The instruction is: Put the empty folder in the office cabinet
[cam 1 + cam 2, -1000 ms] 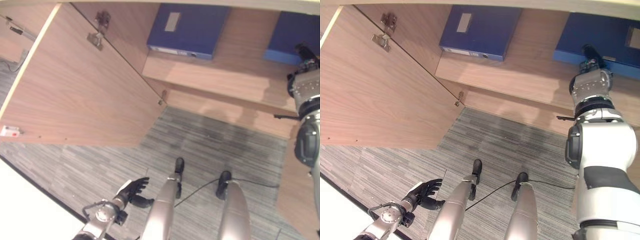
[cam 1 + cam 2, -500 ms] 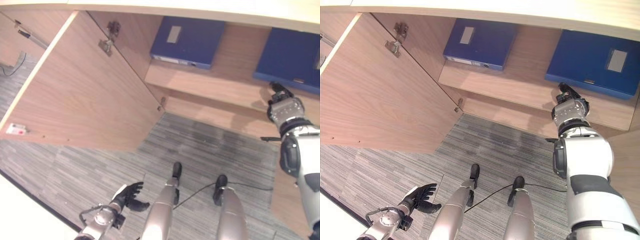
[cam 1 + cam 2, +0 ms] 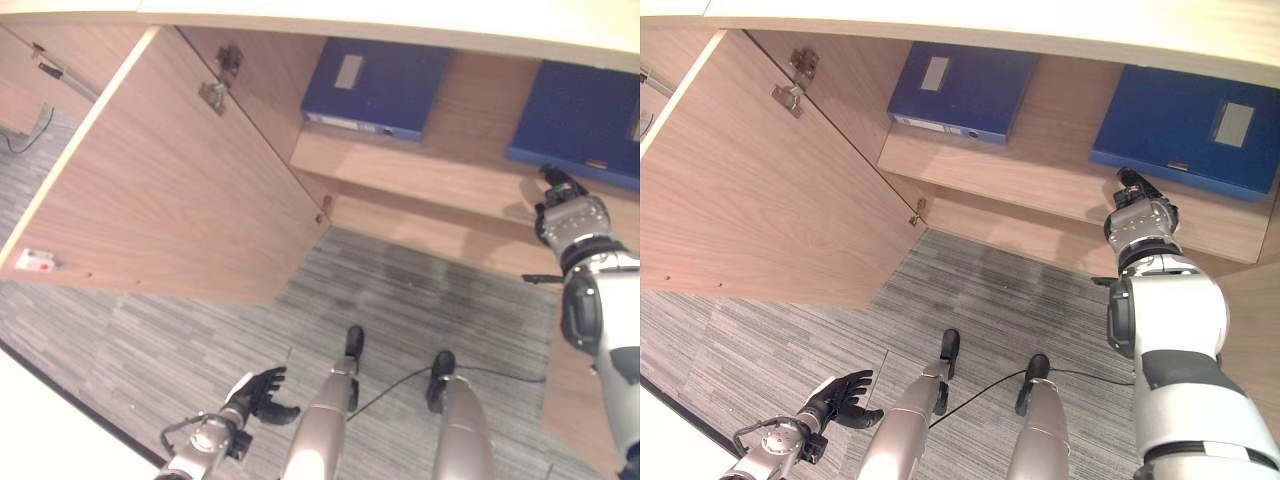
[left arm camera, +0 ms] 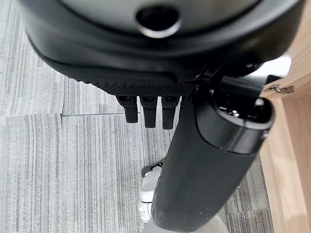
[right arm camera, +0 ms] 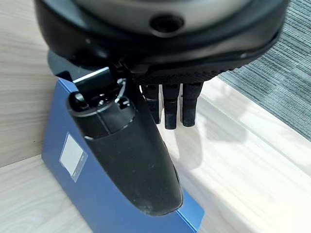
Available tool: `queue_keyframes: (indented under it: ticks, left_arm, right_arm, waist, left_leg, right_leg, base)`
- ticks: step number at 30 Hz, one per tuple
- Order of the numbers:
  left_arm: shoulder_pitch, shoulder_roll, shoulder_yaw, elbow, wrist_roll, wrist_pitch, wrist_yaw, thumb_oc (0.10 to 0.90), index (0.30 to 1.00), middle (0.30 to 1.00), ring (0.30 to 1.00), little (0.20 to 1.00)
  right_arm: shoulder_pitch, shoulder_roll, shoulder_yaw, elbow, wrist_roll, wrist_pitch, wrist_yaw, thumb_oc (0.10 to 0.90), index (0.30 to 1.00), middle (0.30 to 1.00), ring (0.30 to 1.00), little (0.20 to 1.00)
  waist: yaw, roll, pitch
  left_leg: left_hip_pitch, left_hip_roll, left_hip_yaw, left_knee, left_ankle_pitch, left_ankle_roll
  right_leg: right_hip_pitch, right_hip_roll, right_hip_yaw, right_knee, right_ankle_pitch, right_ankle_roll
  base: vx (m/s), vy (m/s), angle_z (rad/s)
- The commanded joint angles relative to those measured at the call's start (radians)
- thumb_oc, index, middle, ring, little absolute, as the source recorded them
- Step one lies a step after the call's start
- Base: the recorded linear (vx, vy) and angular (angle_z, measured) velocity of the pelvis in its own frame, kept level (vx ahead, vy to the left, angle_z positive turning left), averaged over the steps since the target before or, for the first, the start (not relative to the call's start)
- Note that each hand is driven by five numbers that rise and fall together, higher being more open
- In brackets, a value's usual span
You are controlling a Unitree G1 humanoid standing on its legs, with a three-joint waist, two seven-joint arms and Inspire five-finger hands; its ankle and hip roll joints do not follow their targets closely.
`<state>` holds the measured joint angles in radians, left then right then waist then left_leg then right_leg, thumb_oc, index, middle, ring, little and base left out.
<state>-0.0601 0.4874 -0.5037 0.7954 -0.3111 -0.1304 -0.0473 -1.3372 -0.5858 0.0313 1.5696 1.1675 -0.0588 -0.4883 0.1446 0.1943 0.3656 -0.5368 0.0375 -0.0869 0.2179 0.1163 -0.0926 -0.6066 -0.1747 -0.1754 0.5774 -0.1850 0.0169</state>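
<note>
Our right hand's fingers [image 5: 172, 109] are hanging straight and relaxed, holding nothing, and just past them we are seeing the blue rectangular box-style folder with a white label [image 3: 1188, 125] lying flat on the pale wood shelf [image 3: 1040, 170]. Our left hand's fingers [image 3: 852, 381] are loosely spread and likewise empty, hovering low over the grey striped carpet floor [image 3: 200, 340], well apart from anything in the cabinet.

Working down from the biggest thing: the light wood office cabinet [image 3: 470, 110] is standing open ahead of our right hand [image 3: 1137, 206], and its wide wooden door [image 3: 170, 190] is swinging out on the side away from those fingers, toward our left arm. On the same shelf, farther from our right fingers, a second blue box folder with a white label [image 3: 380, 75] is also lying flat. Small metal hinges [image 3: 222, 75] are showing on the inner face of the cabinet's side panel.

The relation we are weighing is this: the nearer folder is lying just beyond and slightly above our right fingertips, already inside the cabinet, with its long axis running along the shelf rather than into it. Our right hand is by far the nearer one; our left hand [image 3: 262, 393] is far below and idle. We are judging that the folder is already placed and our right hand is free of it, so what remains is probably only drawing that arm clear without nudging the folder's front edge.
</note>
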Motion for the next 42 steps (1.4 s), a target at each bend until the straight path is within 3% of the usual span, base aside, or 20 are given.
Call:
queue_keyframes:
  ticks: [1,5,6,8,15,19,20,21,23,28,29,31,38,40,41,42]
  left_arm:
    - [0.001,0.02,0.04,0.057,-0.04,-0.012,0.021,0.8,0.9,0.9,0.9,0.9]
    - [0.014,0.029,0.047,0.047,-0.049,-0.013,0.013,0.8,0.9,0.9,0.9,0.9]
    - [0.031,0.042,0.061,0.026,-0.063,-0.02,0.003,0.8,0.9,0.9,0.9,0.9]
    - [0.038,0.047,0.067,0.017,-0.068,-0.023,0.0,0.8,0.9,0.9,0.9,0.9]
    - [0.113,0.062,0.075,-0.077,-0.092,-0.027,-0.042,0.8,0.9,0.9,0.9,0.9]
    - [0.129,0.054,0.061,-0.076,-0.086,-0.03,-0.069,0.8,0.9,0.9,0.9,0.9]
    - [0.129,0.055,0.058,-0.075,-0.085,-0.032,-0.071,0.8,0.9,0.9,0.9,0.9]
    - [0.129,0.056,0.054,-0.073,-0.084,-0.032,-0.075,0.8,0.9,0.9,0.9,0.9]
    - [0.122,0.057,0.048,-0.068,-0.087,-0.033,-0.082,0.8,0.9,0.9,0.9,0.9]
    - [0.112,0.06,0.057,-0.049,-0.095,-0.037,-0.099,0.8,0.9,0.9,0.9,0.9]
    - [0.113,0.061,0.057,-0.049,-0.095,-0.038,-0.099,0.8,0.9,0.9,0.9,0.9]
    - [0.115,0.06,0.063,-0.043,-0.095,-0.044,-0.105,0.8,0.9,0.9,0.9,0.9]
    - [0.105,0.066,0.082,-0.031,-0.108,-0.042,-0.132,0.8,0.9,0.9,0.9,0.9]
    - [0.094,0.073,0.089,-0.024,-0.108,-0.043,-0.138,0.8,0.9,0.9,0.9,0.9]
    - [0.08,0.071,0.109,0.0,-0.12,-0.041,-0.138,0.8,0.9,0.9,0.9,0.9]
    - [0.081,0.074,0.109,0.001,-0.12,-0.042,-0.138,0.8,0.9,0.9,0.9,0.9]
  right_arm:
    - [-0.052,-0.054,0.045,-0.054,-0.045,-0.013,0.033,0.8,0.9,0.9,0.9,0.9]
    - [-0.073,-0.089,0.074,-0.065,-0.07,-0.005,0.049,0.8,0.9,0.9,0.9,0.9]
    - [-0.095,-0.145,0.107,-0.079,-0.091,0.004,0.066,0.8,0.9,0.9,0.9,0.9]
    - [-0.107,-0.168,0.127,-0.082,-0.106,0.011,0.074,0.8,0.9,0.9,0.9,0.9]
    - [-0.19,-0.33,0.278,-0.088,-0.269,0.058,0.124,0.8,0.9,0.9,0.9,0.9]
    - [-0.249,-0.407,0.361,-0.105,-0.31,0.04,0.153,0.8,0.9,0.9,0.9,0.9]
    - [-0.259,-0.415,0.369,-0.104,-0.31,0.037,0.157,0.8,0.9,0.9,0.9,0.9]
    - [-0.275,-0.422,0.384,-0.106,-0.311,0.031,0.161,0.8,0.9,0.9,0.9,0.9]
    - [-0.292,-0.423,0.398,-0.121,-0.312,0.015,0.171,0.8,0.9,0.9,0.9,0.9]
    - [-0.3,-0.448,0.377,-0.159,-0.283,-0.036,0.172,0.8,0.9,0.9,0.9,0.9]
    - [-0.298,-0.448,0.376,-0.159,-0.283,-0.037,0.171,0.8,0.9,0.9,0.9,0.9]
    - [-0.304,-0.463,0.363,-0.208,-0.269,-0.079,0.161,0.8,0.9,0.9,0.9,0.9]
    - [-0.194,-0.467,0.281,-0.264,-0.241,-0.124,0.169,0.8,0.9,0.9,0.9,0.9]
    - [-0.135,-0.453,0.238,-0.272,-0.228,-0.128,0.181,0.8,0.9,0.9,0.9,0.9]
    - [-0.03,-0.406,0.171,-0.301,-0.194,-0.137,0.204,0.8,0.9,0.9,0.9,0.9]
    - [-0.022,-0.404,0.163,-0.304,-0.194,-0.138,0.204,0.8,0.9,0.9,0.9,0.9]
  waist:
    - [0.025,-0.019,-0.006]
    - [0.028,-0.017,-0.006]
    - [0.037,-0.011,-0.005]
    - [0.041,-0.006,-0.005]
    - [0.074,0.049,-0.03]
    - [0.085,0.076,-0.049]
    - [0.088,0.086,-0.04]
    - [0.086,0.084,-0.049]
    - [0.087,0.096,-0.038]
    - [0.078,0.107,-0.055]
    - [0.081,0.113,-0.046]
    - [0.078,0.121,-0.052]
    - [0.059,0.108,-0.049]
    - [0.054,0.096,-0.047]
    - [0.04,0.068,-0.042]
    - [0.04,0.066,-0.042]
  left_leg:
    - [0.055,-0.012,0.025,0.039,-0.17,-0.003]
    - [0.061,-0.01,0.022,0.026,-0.164,-0.006]
    - [0.064,-0.012,0.019,0.004,-0.151,-0.012]
    - [0.065,-0.014,0.018,-0.013,-0.141,-0.014]
    - [0.053,-0.01,0.012,-0.131,-0.063,-0.02]
    - [0.069,-0.015,-0.008,-0.185,-0.072,-0.024]
    - [0.059,-0.014,-0.003,-0.181,-0.05,-0.022]
    - [0.073,-0.018,-0.01,-0.188,-0.074,-0.026]
    - [0.066,-0.016,-0.005,-0.183,-0.052,-0.022]
    - [0.102,-0.019,-0.006,-0.215,-0.07,-0.026]
    - [0.091,-0.016,-0.001,-0.209,-0.047,-0.023]
    - [0.099,-0.016,-0.004,-0.219,-0.044,-0.025]
    - [0.121,-0.011,-0.009,-0.207,-0.052,-0.026]
    - [0.128,-0.007,-0.012,-0.199,-0.058,-0.027]
    - [0.134,0.0,-0.009,-0.175,-0.073,-0.027]
    - [0.135,0.0,-0.009,-0.173,-0.074,-0.027]
  right_leg:
    - [0.098,0.033,0.004,-0.101,-0.034,0.04]
    - [0.1,0.032,0.001,-0.105,-0.033,0.043]
    - [0.093,0.027,-0.005,-0.111,-0.029,0.047]
    - [0.087,0.023,-0.008,-0.115,-0.027,0.049]
    - [0.001,-0.009,-0.024,-0.106,-0.026,0.063]
    - [-0.038,-0.021,-0.016,-0.061,-0.084,0.069]
    - [-0.052,-0.026,-0.029,-0.055,-0.054,0.064]
    - [-0.052,-0.029,-0.014,-0.035,-0.095,0.069]
    - [-0.065,-0.029,-0.026,-0.032,-0.06,0.064]
    - [-0.042,-0.024,-0.011,-0.046,-0.089,0.075]
    - [-0.049,-0.025,-0.024,-0.052,-0.053,0.071]
    - [-0.048,-0.03,-0.024,-0.054,-0.048,0.077]
    - [-0.003,-0.026,-0.029,-0.063,-0.05,0.076]
    - [0.018,-0.022,-0.032,-0.079,-0.046,0.075]
    - [0.051,-0.01,-0.033,-0.108,-0.033,0.072]
    - [0.054,-0.01,-0.033,-0.11,-0.032,0.072]
  base:
    - [0.0,0.0,0.0]
    - [0.0,0.0,0.0]
    - [0.0,0.0,0.0]
    - [0.0,0.013,0.03]
    - [0.03,0.03,0.05]
    - [0.1,-0.025,0.13]
    - [0.05,-0.012,-0.06]
    - [0.02,-0.01,-0.03]
    - [-0.04,-0.004,0.23]
    - [0.04,-0.009,-0.1]
    - [-0.09,0.043,-0.04]
    - [-0.03,0.043,-0.14]
    - [0.0,-0.013,0.02]
    - [-0.02,-0.064,0.16]
    - [-0.03,-0.057,0.07]
    - [-0.04,-0.085,0.01]
